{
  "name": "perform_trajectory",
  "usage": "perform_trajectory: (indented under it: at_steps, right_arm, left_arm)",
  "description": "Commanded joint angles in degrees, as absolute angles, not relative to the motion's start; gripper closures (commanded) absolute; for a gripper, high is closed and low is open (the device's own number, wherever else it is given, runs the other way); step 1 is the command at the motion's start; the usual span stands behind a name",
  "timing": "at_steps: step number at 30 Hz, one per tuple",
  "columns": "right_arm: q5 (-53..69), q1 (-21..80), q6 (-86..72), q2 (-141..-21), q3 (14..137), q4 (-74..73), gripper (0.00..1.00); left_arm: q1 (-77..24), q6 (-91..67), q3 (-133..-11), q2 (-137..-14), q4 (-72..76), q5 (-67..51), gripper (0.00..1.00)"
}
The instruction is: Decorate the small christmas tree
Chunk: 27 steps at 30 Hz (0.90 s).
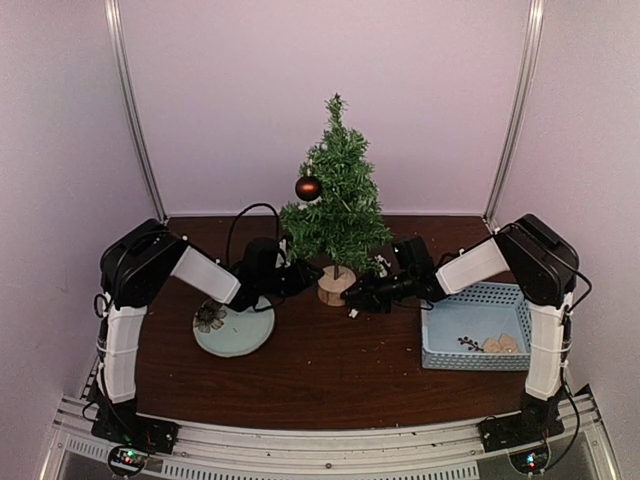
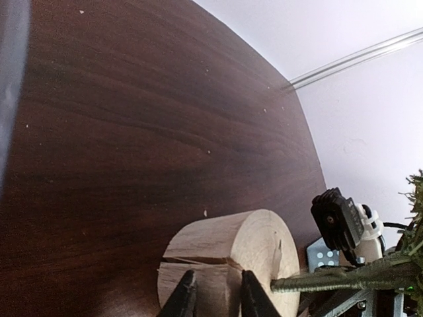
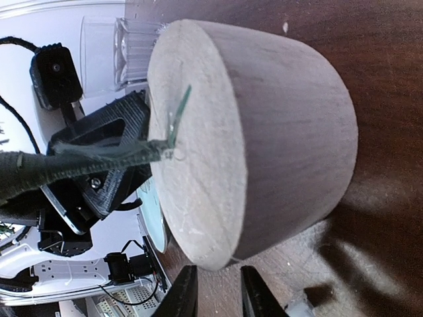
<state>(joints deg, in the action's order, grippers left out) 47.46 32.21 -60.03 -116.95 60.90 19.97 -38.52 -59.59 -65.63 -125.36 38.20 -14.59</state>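
Dark wood-grain table [image 1: 330, 370] — faint sheen, pale raw-wood stump base [image 3: 264, 132], glossy bauble [image 1: 308, 188], bristly small christmas tree [image 1: 340, 200]

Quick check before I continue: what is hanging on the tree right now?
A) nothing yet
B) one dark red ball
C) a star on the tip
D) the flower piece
B: in the top view one dark red ball hangs at the left side of the small christmas tree; its tip is bare, and the flower piece lies on the pale plate.

Tree [image 1: 338, 195] mid-table [image 1: 330, 370]; plate [image 1: 252, 332] left, basket [image 1: 470, 361] right; bauble [image 1: 308, 188] on tree's left side.
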Motion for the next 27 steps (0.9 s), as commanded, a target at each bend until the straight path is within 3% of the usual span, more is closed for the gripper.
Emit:
perform_trajectory:
  at_steps: [1,16,27]
  right_arm:
    - [45.81,32.54,-60.80,-112.67,58.96,20.98,0.76]
    - [35.99,29.25,-55.35,-103.07,58.06,10.62,0.63]
    - [28.66,26.98,-44.24,-96.81,64.46,-12.51,0.60]
  left_arm:
    - [-37.68,-57.36,-66.65,-126.90,35.18,-16.56,0.77]
    - [-35.07,-56.95,-61.75,-120.85,35.50,-10.23,0.70]
    - [-34.79,-53.26,-59.55,-112.21,31.28,-4.18,0.56]
